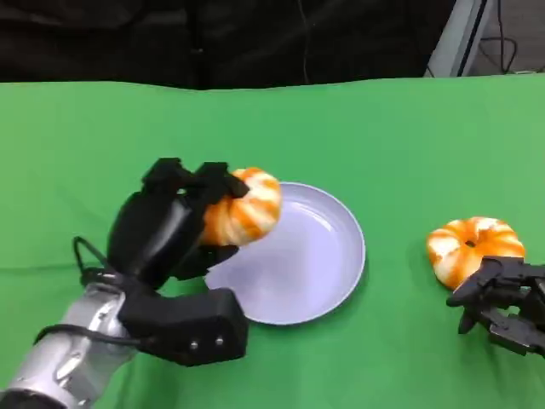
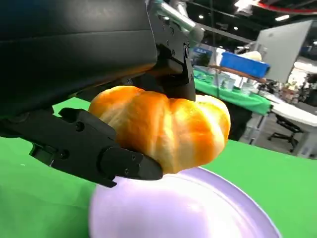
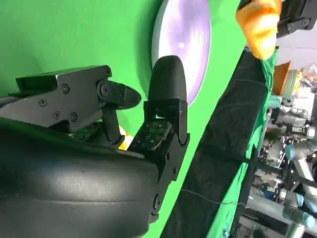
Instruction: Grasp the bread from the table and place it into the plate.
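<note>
My left hand (image 1: 162, 230) grips an orange-and-white bread (image 1: 243, 209) and holds it in the air over the left rim of the lavender plate (image 1: 315, 256). In the left wrist view the bread (image 2: 163, 129) sits between the black fingers (image 2: 94, 148), a little above the plate (image 2: 198, 208). A second bread (image 1: 473, 245) lies on the green table to the right of the plate. My right hand (image 1: 507, 302) sits just in front of it with nothing in its fingers. The right wrist view shows the plate (image 3: 185, 44) and the held bread (image 3: 260, 22) far off.
The green table (image 1: 383, 145) runs to a dark back edge. Beyond it in the wrist views stand other tables and equipment.
</note>
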Robot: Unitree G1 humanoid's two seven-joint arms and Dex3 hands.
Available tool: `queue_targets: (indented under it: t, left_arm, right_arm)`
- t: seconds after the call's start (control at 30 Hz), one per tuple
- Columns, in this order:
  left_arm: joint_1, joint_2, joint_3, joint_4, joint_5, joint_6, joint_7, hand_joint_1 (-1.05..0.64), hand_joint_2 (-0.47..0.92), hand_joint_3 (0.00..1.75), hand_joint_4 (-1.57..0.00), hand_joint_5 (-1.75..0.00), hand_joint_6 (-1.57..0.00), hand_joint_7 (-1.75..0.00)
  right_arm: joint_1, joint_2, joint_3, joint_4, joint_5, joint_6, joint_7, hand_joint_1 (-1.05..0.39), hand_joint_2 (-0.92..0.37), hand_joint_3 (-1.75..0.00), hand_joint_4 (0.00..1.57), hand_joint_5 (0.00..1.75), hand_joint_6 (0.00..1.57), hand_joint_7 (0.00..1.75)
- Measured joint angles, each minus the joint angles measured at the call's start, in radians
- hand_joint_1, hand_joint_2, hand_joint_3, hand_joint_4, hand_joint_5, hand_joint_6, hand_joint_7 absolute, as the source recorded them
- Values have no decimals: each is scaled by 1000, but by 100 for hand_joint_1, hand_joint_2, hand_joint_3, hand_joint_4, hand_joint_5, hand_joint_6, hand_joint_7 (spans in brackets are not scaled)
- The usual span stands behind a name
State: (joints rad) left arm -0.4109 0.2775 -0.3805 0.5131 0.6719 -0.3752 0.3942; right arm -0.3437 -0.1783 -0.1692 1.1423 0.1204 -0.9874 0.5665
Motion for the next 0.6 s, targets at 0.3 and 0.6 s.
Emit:
queue_targets:
  t: [0.3, 0.6]
  left_arm:
    - [-51, -54, -23, 99, 2, -24, -3, -14, 92, 47, -23, -171, -31, -138]
    - [-114, -107, -50, 225, 1, -61, 0, -13, 92, 50, -28, -165, -34, -137]
  right_arm:
    - [0, 1, 10, 0, -29, -17, -34, 6, -86, -54, 87, 136, 97, 89]
    - [0, 3, 12, 0, -29, -19, -31, 6, -86, -56, 87, 136, 96, 92]
